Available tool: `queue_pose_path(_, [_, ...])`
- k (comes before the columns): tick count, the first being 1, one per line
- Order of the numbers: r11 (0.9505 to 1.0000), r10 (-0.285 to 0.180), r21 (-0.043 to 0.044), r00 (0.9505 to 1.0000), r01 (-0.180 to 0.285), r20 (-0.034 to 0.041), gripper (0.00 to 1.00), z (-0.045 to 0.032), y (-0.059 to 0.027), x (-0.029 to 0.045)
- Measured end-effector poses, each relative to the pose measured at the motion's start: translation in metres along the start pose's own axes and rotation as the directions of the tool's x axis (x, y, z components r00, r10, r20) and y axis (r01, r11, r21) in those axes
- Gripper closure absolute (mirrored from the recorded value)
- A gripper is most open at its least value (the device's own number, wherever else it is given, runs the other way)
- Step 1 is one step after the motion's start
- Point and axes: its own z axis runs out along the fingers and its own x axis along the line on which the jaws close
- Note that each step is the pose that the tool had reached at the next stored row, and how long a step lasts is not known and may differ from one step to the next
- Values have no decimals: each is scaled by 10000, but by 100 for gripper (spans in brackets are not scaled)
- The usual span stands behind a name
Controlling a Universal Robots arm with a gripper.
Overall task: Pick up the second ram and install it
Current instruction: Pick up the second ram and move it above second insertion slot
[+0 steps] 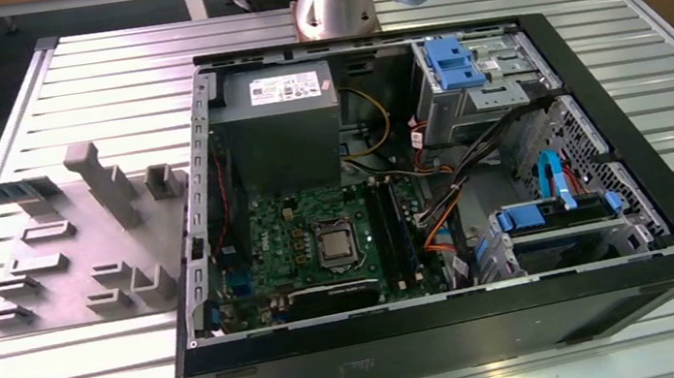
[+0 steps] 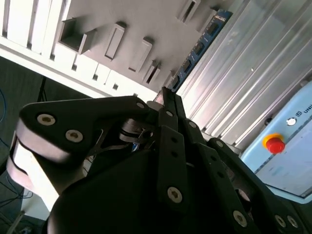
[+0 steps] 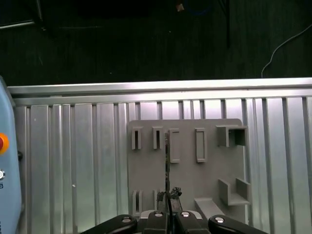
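The second ram (image 2: pixel 201 45) is a thin dark stick with blue patches. In both wrist views my gripper (image 2: pixel 168 97) is shut on one end of it, and the stick reaches out ahead of the fingertips over the grey fixture plate (image 2: pixel 146 19). In the first wrist view the ram (image 3: pixel 167 161) is seen edge-on as a dark line running from my gripper (image 3: pixel 168 210) across the plate (image 3: pixel 146 170). The exterior view shows the ram (image 1: pixel 1 191) held level above the far-left corner of the plate (image 1: pixel 72 253). I cannot tell whether it touches a block there.
An open black computer case (image 1: pixel 460 329) lies at the exterior view's right of the plate, with a green motherboard (image 1: pixel 304 232) and dark memory slots (image 1: pixel 390 231). The arm's base (image 1: pixel 333 9) stands behind it on the slatted metal table (image 1: pixel 102 93). A pale blue box with a red button (image 2: pixel 274 144) lies nearby.
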Motion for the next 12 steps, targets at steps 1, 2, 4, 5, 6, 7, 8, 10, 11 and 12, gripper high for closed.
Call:
queue_pose_path(1, [10000,0,-2,10000,0,-1,87,-45,2,-1])
queue_pose_path(2, [10000,0,1,10000,0,1,87,-89,3,-3])
queue_pose_path(4, [10000,0,0,10000,0,-1,87,-174,7,-6])
queue_pose_path(5, [10000,0,0,10000,0,-1,87,-205,8,-7])
queue_pose_path(6, [10000,0,0,10000,0,-1,87,-214,9,-7])
queue_pose_path(7, [10000,-1,2,10000,1,1,87,-213,8,-7])
queue_pose_path(8, [10000,-1,3,10000,1,2,87,-214,8,-7])
queue_pose_path(10, [10000,0,1,10000,0,0,87,-218,9,-8])
queue_pose_path(11, [10000,-1,0,10000,1,0,87,-219,9,-8])
queue_pose_path(12, [10000,-1,0,10000,1,-1,87,-220,4,-8])
